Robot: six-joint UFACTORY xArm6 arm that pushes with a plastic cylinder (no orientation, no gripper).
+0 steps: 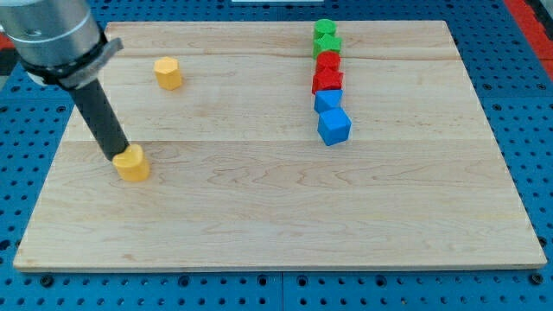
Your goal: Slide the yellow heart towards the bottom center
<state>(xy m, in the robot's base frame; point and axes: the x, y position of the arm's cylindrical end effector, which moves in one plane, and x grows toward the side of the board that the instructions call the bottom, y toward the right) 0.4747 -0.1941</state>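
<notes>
The yellow heart [133,163] lies on the wooden board [276,216] at the view's left, about halfway down. My tip [119,156] rests right against the heart's upper left side. The dark rod rises from there toward the view's top left corner. A second yellow block [168,72], roughly hexagonal, lies near the view's top left, apart from the tip.
A column of blocks stands at the view's upper right of centre: two green blocks [326,37] at the top, two red blocks [327,72] below them, then two blue blocks [332,117]. A blue perforated table [26,173] surrounds the board.
</notes>
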